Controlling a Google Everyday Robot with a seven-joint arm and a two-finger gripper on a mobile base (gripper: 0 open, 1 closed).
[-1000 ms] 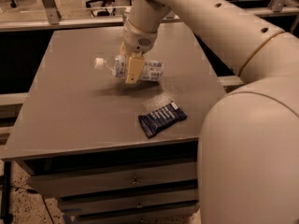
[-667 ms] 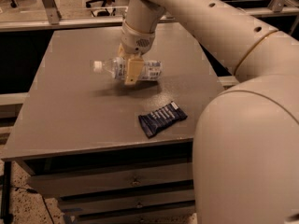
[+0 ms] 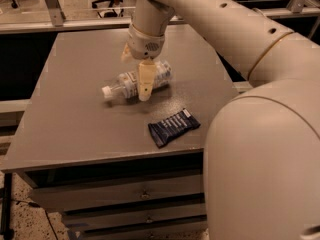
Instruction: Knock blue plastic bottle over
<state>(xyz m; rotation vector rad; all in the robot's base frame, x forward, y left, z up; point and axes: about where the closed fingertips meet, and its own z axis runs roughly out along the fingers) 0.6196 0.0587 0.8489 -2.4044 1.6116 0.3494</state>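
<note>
The blue plastic bottle [image 3: 131,83] lies on its side on the grey table [image 3: 70,114], with its white cap [image 3: 106,92] pointing left and towards the front. My gripper [image 3: 135,77] hangs straight above the bottle's middle. One tan finger [image 3: 145,82] reaches down in front of the bottle and the other shows behind it, so the fingers stand apart and straddle it. The bottle's middle is partly hidden by the front finger.
A flat dark blue snack wrapper [image 3: 173,127] lies on the table in front and to the right of the bottle. My arm's large white links [image 3: 260,149] fill the right side. Drawers [image 3: 125,196] sit under the tabletop. Office chairs stand on the floor behind.
The lying bottle has shifted slightly towards the table's front, its cap end swinging nearer. The gripper has followed it a little. The wrapper has not moved.
</note>
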